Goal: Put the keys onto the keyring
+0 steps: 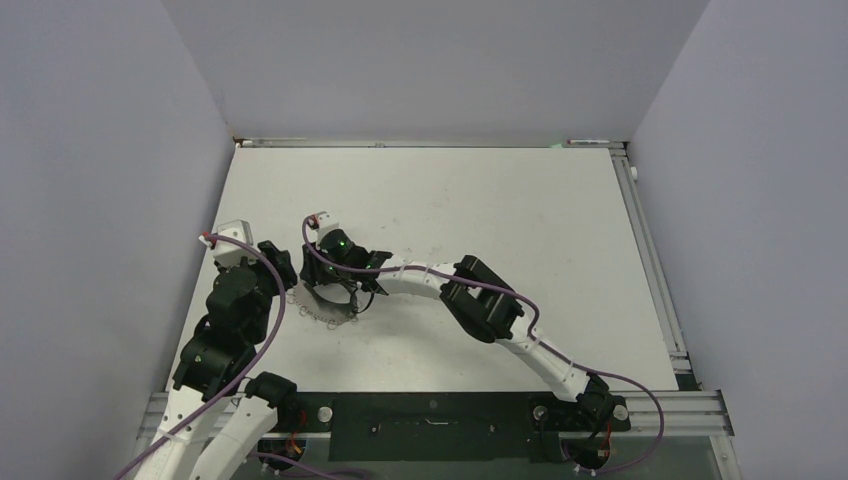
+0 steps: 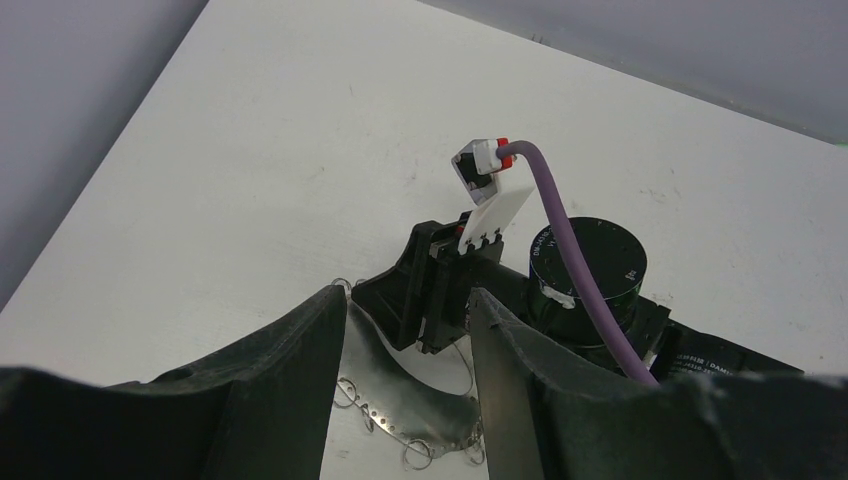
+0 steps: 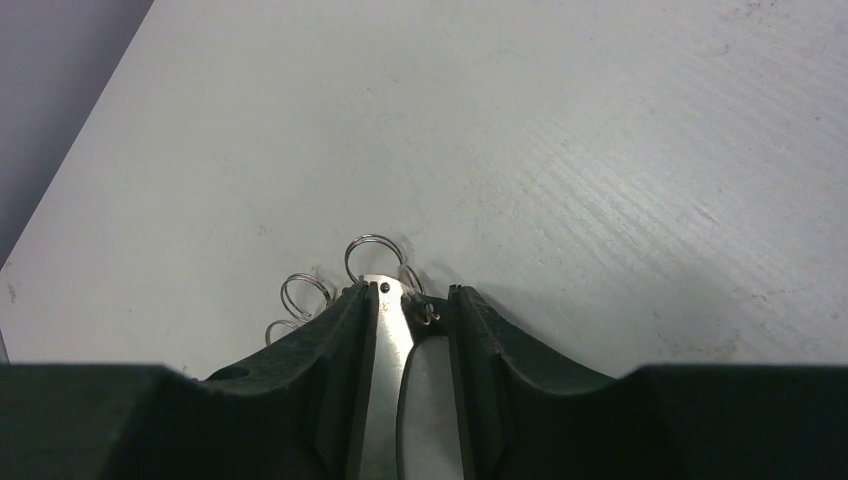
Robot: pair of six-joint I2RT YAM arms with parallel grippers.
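Here the left tool [image 2: 405, 320] stands about half apart, high up and to the left of the keyring [image 2: 420, 405], whose flat, holed silver band shows through the gap from finger to finger. It is neither clamped nor straddled. The right tool [image 3: 405, 292] is narrower. The band lies against one finger [image 3: 335, 360], with a dark gap before the other [image 3: 480, 360], so it is not pinched. Small loops [image 3: 372, 255] poke out past the fingertips onto the bench [image 3: 560, 150]. From above, the right tool hides part of the keyring, which sits at the bench's near left.
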